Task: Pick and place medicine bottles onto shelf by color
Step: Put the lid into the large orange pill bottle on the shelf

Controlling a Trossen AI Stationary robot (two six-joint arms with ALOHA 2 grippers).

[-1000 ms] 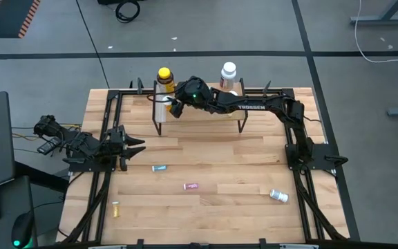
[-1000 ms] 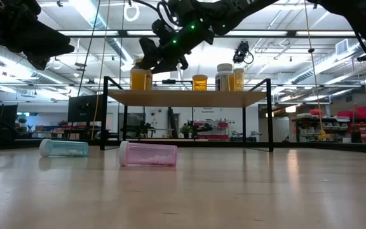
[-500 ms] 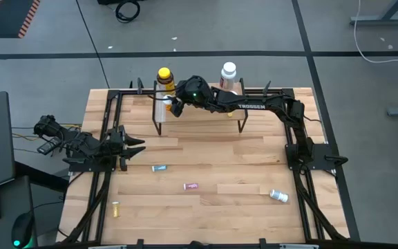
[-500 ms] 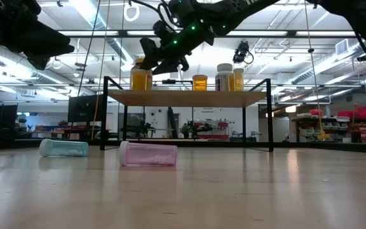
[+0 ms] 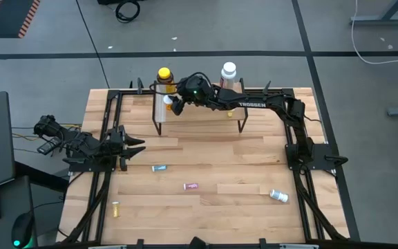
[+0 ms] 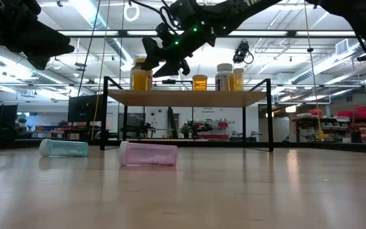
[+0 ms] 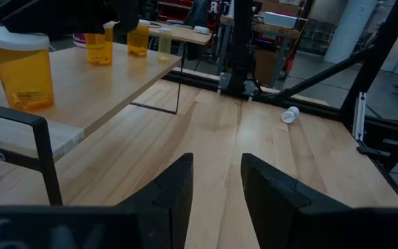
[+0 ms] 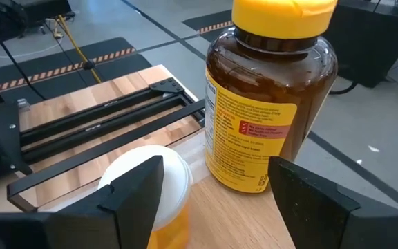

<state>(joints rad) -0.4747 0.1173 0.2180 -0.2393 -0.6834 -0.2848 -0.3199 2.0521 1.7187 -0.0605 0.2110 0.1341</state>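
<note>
Right gripper (image 8: 213,200) fingers spread, empty, left one in front of orange vial (image 8: 147,190) on shelf (image 5: 199,111); big yellow bottle (image 8: 271,97) just beyond. Risk: a swing topples either.

The left end of the shelf (image 5: 199,111) is crowded by the big yellow-capped bottle (image 5: 163,76) and a white-capped orange vial (image 8: 150,190) just beside it. More bottles (image 6: 218,77) are stood mid-shelf. Broad open tabletop (image 5: 213,155) is left before the shelf.

Glossy amber plastic bottle (image 8: 264,121), light wood-plank shelf (image 6: 186,97) on thin matt black metal legs.
</note>
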